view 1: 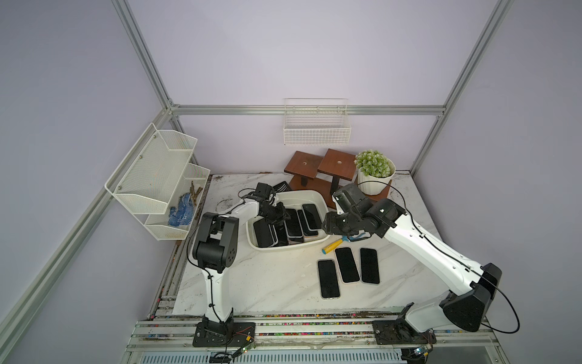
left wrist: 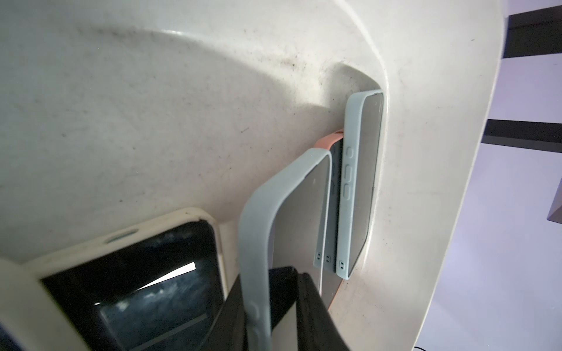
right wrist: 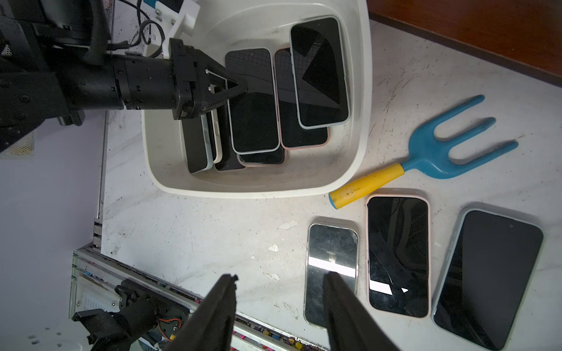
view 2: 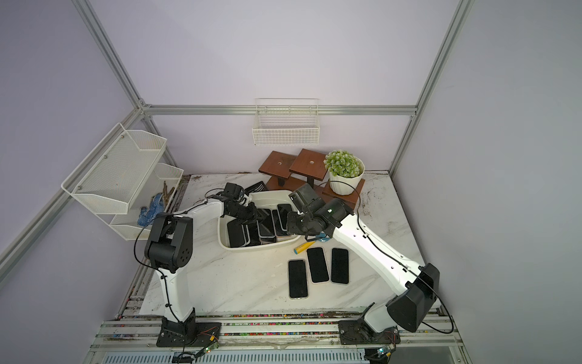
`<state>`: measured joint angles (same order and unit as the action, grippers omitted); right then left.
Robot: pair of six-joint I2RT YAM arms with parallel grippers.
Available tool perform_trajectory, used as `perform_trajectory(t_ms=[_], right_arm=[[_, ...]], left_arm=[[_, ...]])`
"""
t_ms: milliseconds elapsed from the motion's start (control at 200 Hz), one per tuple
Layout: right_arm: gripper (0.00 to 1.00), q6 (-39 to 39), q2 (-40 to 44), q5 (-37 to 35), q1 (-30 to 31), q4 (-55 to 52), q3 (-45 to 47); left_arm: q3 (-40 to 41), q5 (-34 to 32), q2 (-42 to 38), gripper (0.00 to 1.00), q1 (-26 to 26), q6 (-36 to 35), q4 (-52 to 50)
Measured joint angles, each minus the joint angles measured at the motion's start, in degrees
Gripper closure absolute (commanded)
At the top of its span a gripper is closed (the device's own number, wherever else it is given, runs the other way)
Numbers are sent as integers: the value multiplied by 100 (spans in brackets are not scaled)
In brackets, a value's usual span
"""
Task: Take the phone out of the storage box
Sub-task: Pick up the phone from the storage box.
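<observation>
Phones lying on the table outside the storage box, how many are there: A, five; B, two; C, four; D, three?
D: three phones lie side by side on the table next to the garden fork, outside the storage box.

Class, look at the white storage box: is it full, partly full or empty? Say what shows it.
Partly full. Several phones overlap inside the storage box, and part of its floor is bare.
</observation>
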<state>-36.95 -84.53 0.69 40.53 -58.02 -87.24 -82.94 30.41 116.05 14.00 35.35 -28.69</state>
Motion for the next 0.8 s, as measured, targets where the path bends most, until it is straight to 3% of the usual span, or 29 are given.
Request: perform_trajectory(t_ms=[800], right_arm=[[51, 37, 74, 72, -4, 428, 221]], left_arm=[[1115, 951, -2028, 100, -509, 310, 254]])
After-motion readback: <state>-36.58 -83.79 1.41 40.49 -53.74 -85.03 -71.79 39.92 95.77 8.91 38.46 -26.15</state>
